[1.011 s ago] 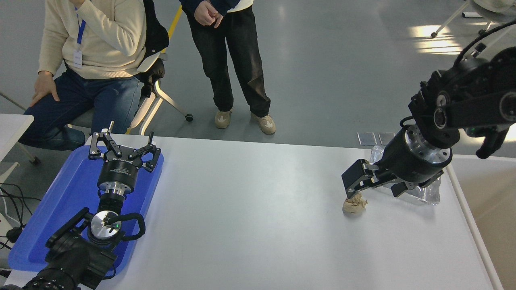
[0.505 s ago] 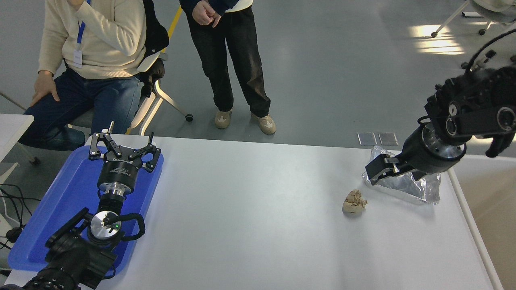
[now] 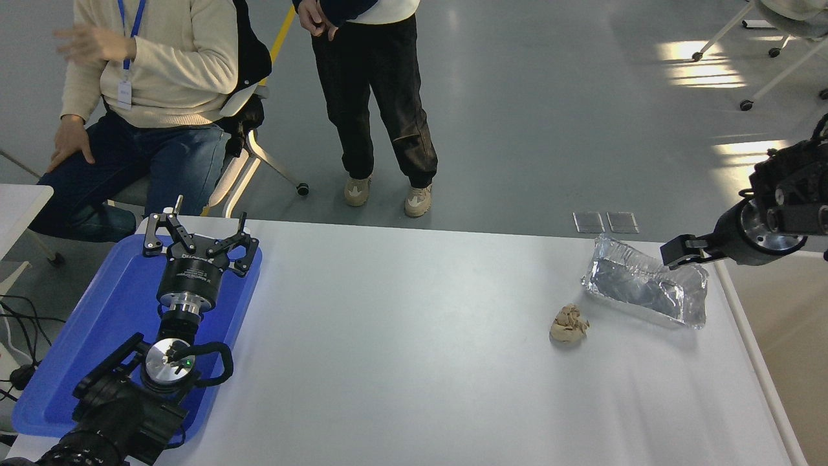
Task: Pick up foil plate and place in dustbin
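The foil plate [image 3: 643, 288], a shiny wrinkled silver tray, lies flat on the white table near its far right corner. Nothing is holding it. My right gripper [image 3: 680, 252] comes in from the right edge and hovers well above the plate's far right end; it holds nothing, and I cannot make out whether it is open or shut. The dustbin [image 3: 758, 370] stands against the table's right side, showing a white rim and a beige inside. My left gripper [image 3: 197, 234] is parked open over the blue tray at the lower left.
A small beige paper wad [image 3: 569, 323] lies just left of the plate. The blue tray [image 3: 97, 336] takes up the table's left end. One person sits and another stands at the far side.
My right arm has drawn back to the right, from beside the paper wad, across the foil plate, to the table's right edge. The plate is now uncovered. The seated person's hand moved.
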Available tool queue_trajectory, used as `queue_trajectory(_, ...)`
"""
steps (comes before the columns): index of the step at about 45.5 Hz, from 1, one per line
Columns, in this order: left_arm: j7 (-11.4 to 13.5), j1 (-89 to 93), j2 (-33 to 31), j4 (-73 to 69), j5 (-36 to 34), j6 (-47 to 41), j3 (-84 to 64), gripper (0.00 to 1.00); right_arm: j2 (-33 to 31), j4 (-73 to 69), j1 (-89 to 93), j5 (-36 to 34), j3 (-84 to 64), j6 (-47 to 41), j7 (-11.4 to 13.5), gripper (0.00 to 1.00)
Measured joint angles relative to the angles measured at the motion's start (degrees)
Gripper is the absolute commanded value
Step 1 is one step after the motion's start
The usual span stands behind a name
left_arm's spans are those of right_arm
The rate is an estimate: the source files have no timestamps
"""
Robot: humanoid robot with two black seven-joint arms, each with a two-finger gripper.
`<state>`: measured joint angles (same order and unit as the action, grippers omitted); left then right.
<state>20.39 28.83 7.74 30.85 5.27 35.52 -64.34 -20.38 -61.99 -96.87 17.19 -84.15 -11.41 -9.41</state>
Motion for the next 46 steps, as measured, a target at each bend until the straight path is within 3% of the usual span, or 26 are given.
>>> queue_trajectory(21, 0.0, 0.0, -0.01, 0.0, 0.01, -0.02, -0.01, 1.0, -0.66, 16.36, 19.86, -10.13, 4.04, 10.31, 1.09, 1.0)
queue_trajectory(46, 0.0, 0.0, -0.01, 0.0, 0.01, -0.02, 0.01, 1.0, 0.75, 35.18, 37.55, -12.31, 19.5, 14.84, 6.2, 0.98)
